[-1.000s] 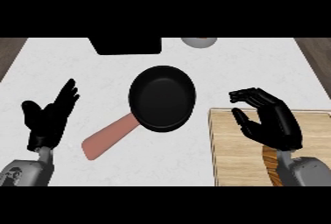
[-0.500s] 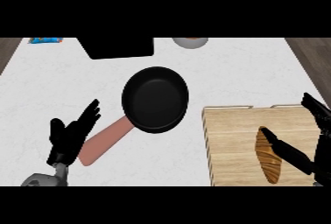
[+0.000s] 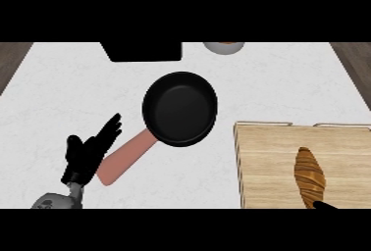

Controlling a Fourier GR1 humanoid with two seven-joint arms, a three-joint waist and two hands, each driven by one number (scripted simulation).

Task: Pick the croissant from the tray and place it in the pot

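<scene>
Left hand: I see my left hand (image 3: pixel 88 156) at the lower left of the head view, fingers straight and spread, holding nothing, just beside the pan's handle.
Right hand: I only catch a black tip of the right hand (image 3: pixel 326 206) at the lower right edge, below the croissant; I cannot tell how it is posed.
Croissant: I see the croissant (image 3: pixel 309 177) lying lengthwise on the wooden tray (image 3: pixel 264 162), near the middle of its width, its lower end close to that black tip.
Pot: I read the black pan (image 3: pixel 179 108) as the pot; it sits on the white counter (image 3: pixel 72 93) left of the tray, with nothing in it.
Handle: I see the pink handle (image 3: pixel 124 160) running down and left from the pan toward my left hand.
Far edge: I make out a dark square object (image 3: pixel 142 50) and a grey bowl (image 3: pixel 223 47) at the counter's back.
</scene>
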